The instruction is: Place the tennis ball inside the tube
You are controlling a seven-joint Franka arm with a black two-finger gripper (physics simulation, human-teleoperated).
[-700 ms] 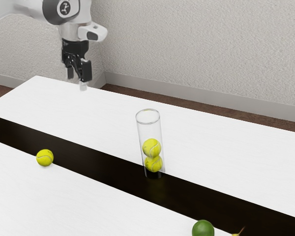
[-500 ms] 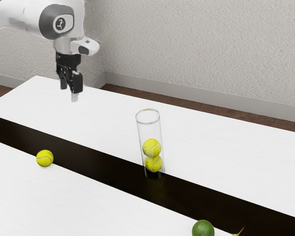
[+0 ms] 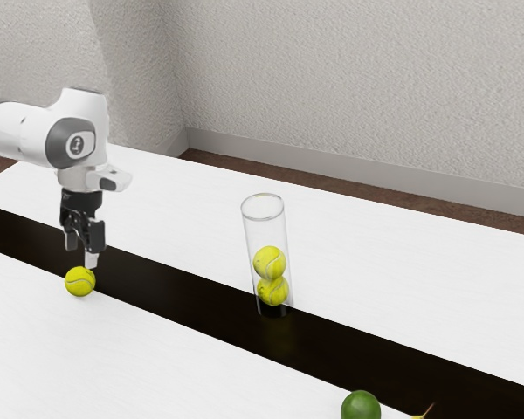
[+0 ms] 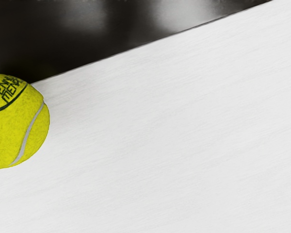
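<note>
Exterior view: just lowered close to loose tennis ball (image 3: 79,281), with hand (image 3: 81,255) spread apart; likely grasp next, then clear tube (image 3: 265,230).

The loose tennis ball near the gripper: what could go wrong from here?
The loose tennis ball is round and unheld, so the fingers just above might nudge it and send it rolling. The clear tube looks little wider than a ball, so an off-centre release could miss or tip it.
</note>
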